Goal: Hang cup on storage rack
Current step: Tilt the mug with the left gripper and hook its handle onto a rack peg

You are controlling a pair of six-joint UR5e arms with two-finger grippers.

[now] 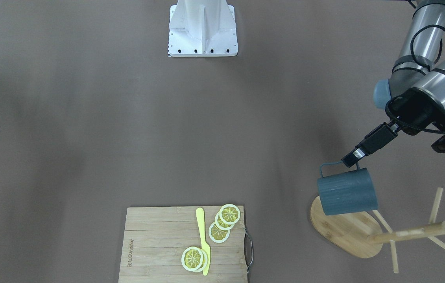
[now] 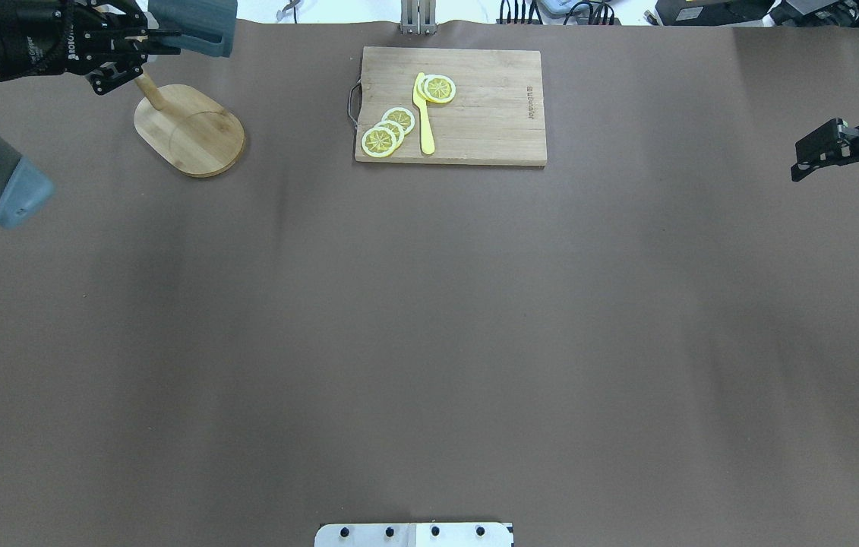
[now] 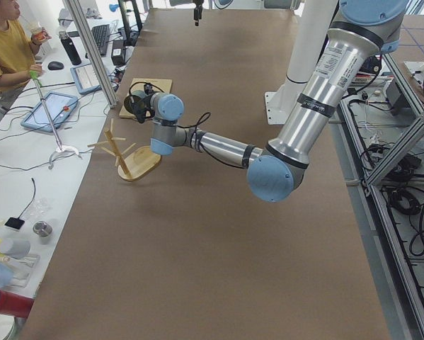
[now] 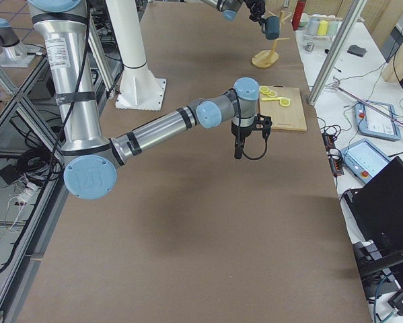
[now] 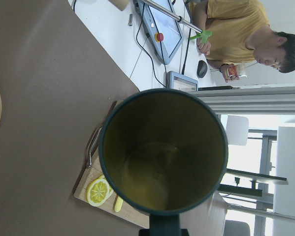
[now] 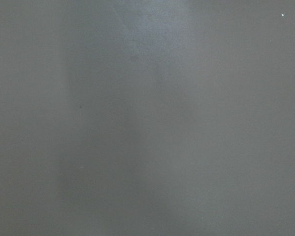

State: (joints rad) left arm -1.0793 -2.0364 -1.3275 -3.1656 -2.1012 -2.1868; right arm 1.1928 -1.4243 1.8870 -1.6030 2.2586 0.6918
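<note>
The slate-blue cup (image 1: 347, 192) hangs on its side in the air over the oval base of the bamboo storage rack (image 1: 340, 230), with its loop handle pointing away from the post. My left gripper (image 1: 351, 160) is shut on the cup's handle. In the left wrist view I look into the cup's yellow-olive inside (image 5: 162, 162), with one finger (image 5: 164, 227) at the bottom edge. In the overhead view the cup (image 2: 194, 26) is at the far left, just beyond the rack base (image 2: 190, 129). My right gripper (image 2: 843, 152) hovers open and empty at the right edge.
A wooden cutting board (image 2: 482, 114) with lemon slices and a yellow knife lies at the far middle of the table. The rack's pegs (image 1: 436, 204) stick out beside the cup. The robot's white base (image 1: 202, 29) is on the near side. A person (image 3: 6, 42) sits beyond the far edge.
</note>
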